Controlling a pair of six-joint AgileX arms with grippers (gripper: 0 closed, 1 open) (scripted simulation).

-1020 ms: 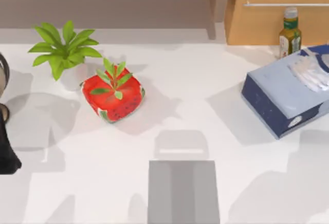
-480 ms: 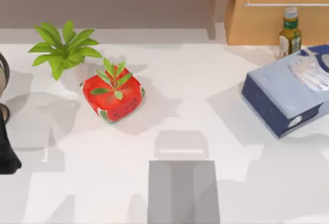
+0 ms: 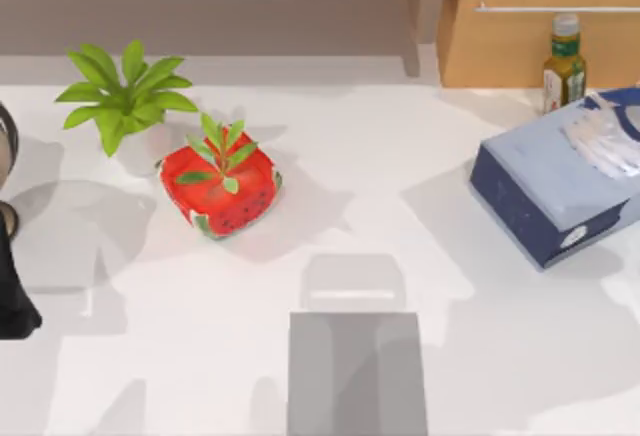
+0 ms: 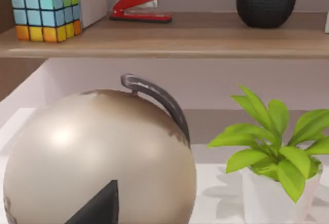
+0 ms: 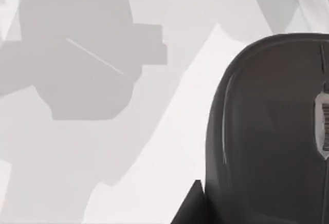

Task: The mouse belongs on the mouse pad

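From my right wrist camera, the dark grey plastic mouse (image 5: 272,131) is held above the white surface (image 5: 103,172) in that arm's gripper. Overhead, the grey rectangular mouse pad (image 3: 357,373) sits at the near middle edge, between a red strawberry-patterned pot with a green sprig (image 3: 220,188) and a navy tissue box (image 3: 555,191). My left wrist camera faces a beige globe (image 4: 97,157) beside a leafy plant in a white pot (image 4: 275,175); its fingers' state I cannot tell.

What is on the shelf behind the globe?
Behind the globe, the shelf holds a colour cube, a red stapler and a black sphere. The shelf's underside region behind the globe is hidden.
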